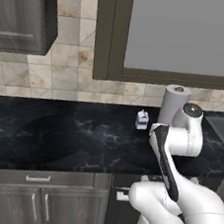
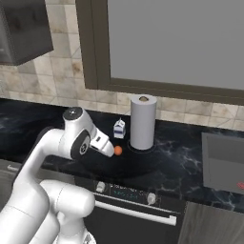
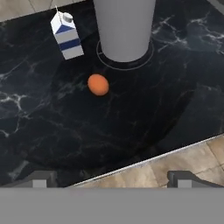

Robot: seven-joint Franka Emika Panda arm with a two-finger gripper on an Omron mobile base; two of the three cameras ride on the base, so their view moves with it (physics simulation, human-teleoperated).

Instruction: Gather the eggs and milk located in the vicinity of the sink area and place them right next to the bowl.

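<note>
Egg (image 3: 98, 84): orange-brown oval on the black marble counter (image 3: 52, 127), near the paper-towel roll (image 3: 124, 26); long axis not discernible. Milk carton (image 3: 67, 36): white with blue stripes, upright, gable top up, just beside the roll. Gripper (image 3: 111, 177): released, fingers spread wide, holding nothing, above the counter edge.

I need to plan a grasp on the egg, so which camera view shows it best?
The hand view: the egg lies whole and unobstructed on the dark counter, between the milk carton and the paper-towel roll. The right base view shows it small, right beside the arm's wrist. In the left base view I cannot make it out.
</note>
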